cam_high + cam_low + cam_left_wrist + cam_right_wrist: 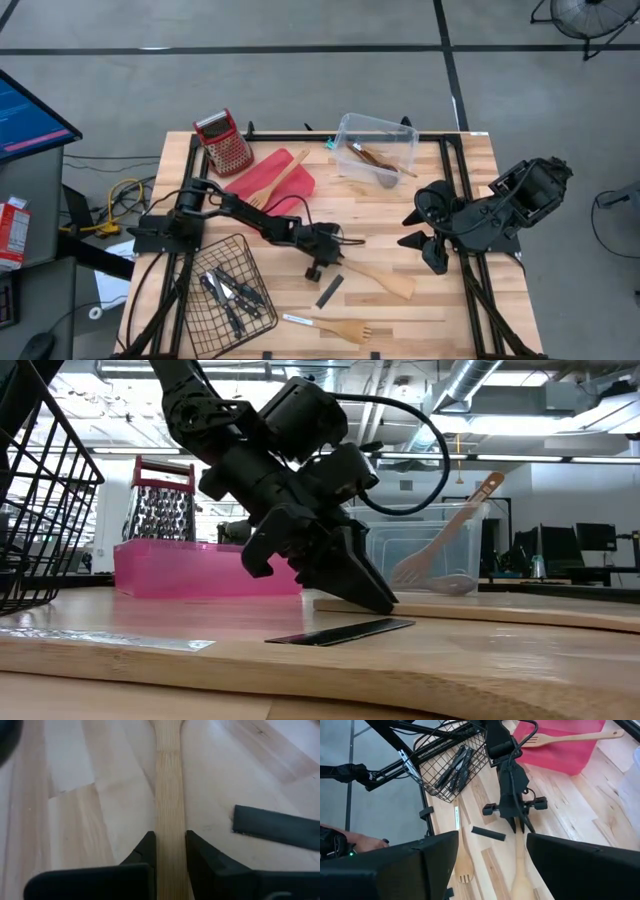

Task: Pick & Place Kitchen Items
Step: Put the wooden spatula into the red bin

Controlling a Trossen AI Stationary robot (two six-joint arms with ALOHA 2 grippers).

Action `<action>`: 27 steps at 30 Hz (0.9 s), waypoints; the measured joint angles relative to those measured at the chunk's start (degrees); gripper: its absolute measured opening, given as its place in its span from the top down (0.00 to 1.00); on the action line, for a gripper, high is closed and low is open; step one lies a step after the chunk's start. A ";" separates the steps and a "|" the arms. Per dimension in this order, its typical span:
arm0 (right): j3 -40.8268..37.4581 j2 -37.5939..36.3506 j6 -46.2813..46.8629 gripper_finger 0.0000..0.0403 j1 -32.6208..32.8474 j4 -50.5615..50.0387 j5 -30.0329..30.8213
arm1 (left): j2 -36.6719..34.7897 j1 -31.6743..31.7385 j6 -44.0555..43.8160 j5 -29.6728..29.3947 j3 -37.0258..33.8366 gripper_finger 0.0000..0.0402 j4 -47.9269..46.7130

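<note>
Grasp step: left claw pinched on wooden spatula handle, flat on desk. Next: lift, carry to wire basket. Right claw open, idle.

I see a red-topped grater standing beside a red tray on the wooden worktop, a clear tub, and a wire basket.

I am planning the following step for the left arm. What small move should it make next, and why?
Probably lift straight up a little. The left gripper has its fingers against both sides of the wooden spatula handle, which lies flat on the table. A small lift would show whether the grip holds.
</note>
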 joint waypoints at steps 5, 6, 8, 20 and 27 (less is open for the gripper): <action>0.00 0.00 -0.01 0.38 0.00 0.00 -0.28 | -0.95 0.02 -4.99 -2.61 -0.05 0.89 0.02; 0.00 0.00 0.00 0.38 0.00 0.02 -0.41 | -1.66 0.04 -5.47 -2.91 -0.10 0.89 -0.30; 0.01 0.00 0.00 0.38 0.00 0.03 -0.42 | -3.25 0.07 -6.28 -4.89 -0.45 0.89 -1.46; 2.03 -0.63 -1.41 0.38 1.95 0.46 -2.21 | -20.53 0.40 -16.41 -11.03 -0.37 0.89 -4.48; 2.47 -0.63 -1.56 0.38 6.04 1.86 -2.13 | -33.62 2.31 -25.29 -11.67 -0.28 0.89 -8.73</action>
